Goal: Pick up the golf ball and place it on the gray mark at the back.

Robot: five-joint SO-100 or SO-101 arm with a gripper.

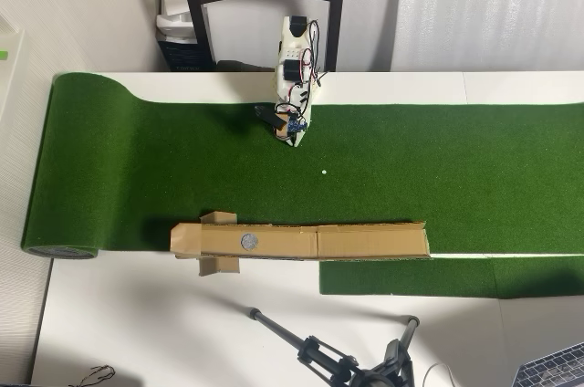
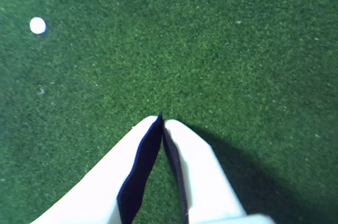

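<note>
**Currently: gripper closed and empty, golf ball not to be found**

Seen in the wrist view, the gripper is shut tip to tip, with nothing held between the fingers, and it is poised over bare green turf. Ahead of the tips and to the left in that view, a small white dot is seen on the turf; in the overhead view the same dot lies near the gripper, just beyond it on the side away from the arm's base. It is judged too small to be the golf ball, which cannot be made out in either view.

Farther out in the same direction, past the dot, the cardboard strip is laid along the turf's edge, and the gray mark is seen on its left part, well apart from the gripper.

Two risks are judged likely. The dot could be mistaken for the ball, so that the fingers would be closed on nothing. The light strip could also be nudged during a descent, and the mark shifted with it.

No container is in view; apart from the mark, nothing is seen lying on the strip.
</note>
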